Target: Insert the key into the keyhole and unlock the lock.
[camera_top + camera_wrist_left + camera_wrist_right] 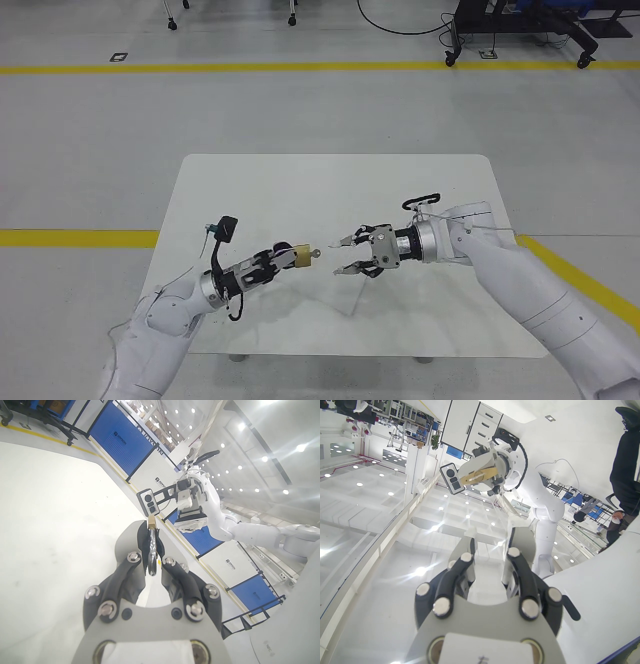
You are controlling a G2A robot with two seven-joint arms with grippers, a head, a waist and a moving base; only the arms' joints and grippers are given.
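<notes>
A brass padlock (299, 256) is held above the white table (300, 190), with my left gripper (285, 258) shut on it. The left wrist view shows the fingers (142, 540) clamped on the steel shackle (152, 552), the brass body (151, 522) pointing away. A small silver key (315, 253) sticks out of the lock's end toward my right gripper (345, 255). That gripper is open and holds nothing, a short gap from the key. In the right wrist view its gripper (492, 542) faces the padlock (480, 475) farther off.
Both arms hover over the table's front half, tips pointing at each other. The table's far half (330, 180) is bare. Yellow floor lines (80, 238) run beside the table. Wheeled racks (520, 30) stand far behind.
</notes>
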